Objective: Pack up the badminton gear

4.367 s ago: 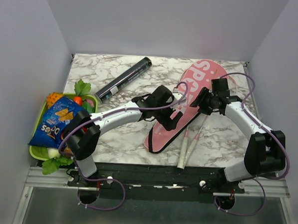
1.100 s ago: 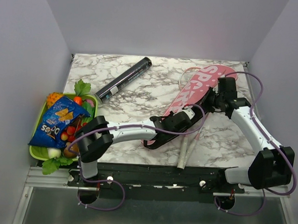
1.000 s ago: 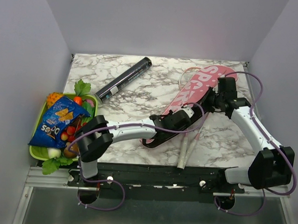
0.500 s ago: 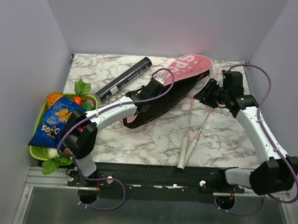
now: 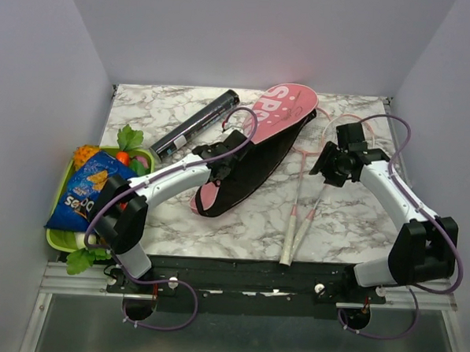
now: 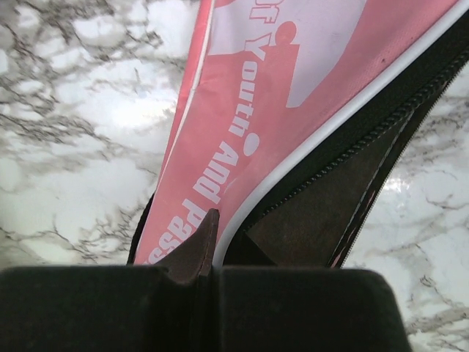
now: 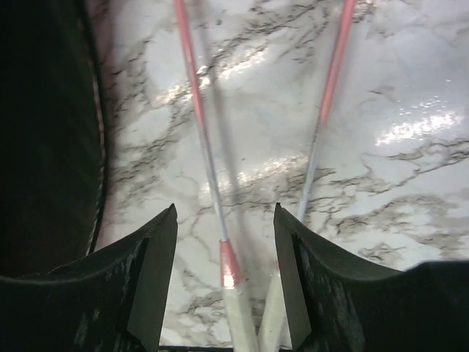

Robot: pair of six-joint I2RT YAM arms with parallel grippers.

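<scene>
The pink bag point(image 5: 279, 109) lettered "SPORT" lies tilted at the table's middle back, with its black inside point(image 5: 243, 170) gaping. My left gripper point(image 5: 223, 154) is shut on the bag's edge; in the left wrist view the jaws point(image 6: 211, 224) pinch the white-piped edge of the pink panel point(image 6: 242, 125). Two rackets point(image 5: 297, 203) lie bare to the right of the bag, white handles point(image 5: 288, 240) toward me. My right gripper point(image 5: 331, 163) hovers open over their shafts point(image 7: 199, 117), holding nothing. A black tube point(image 5: 194, 125) lies at the back left.
A green tray point(image 5: 57, 239) of toy fruit sits at the left edge with a blue snack packet point(image 5: 88, 193) on top. The bag's black edge point(image 7: 44, 132) runs just left of my right gripper. Grey walls close in the table on three sides.
The left gripper has dragged the bag left and back, off the rackets. The right gripper has let go, opened, and come down over the racket shafts.
</scene>
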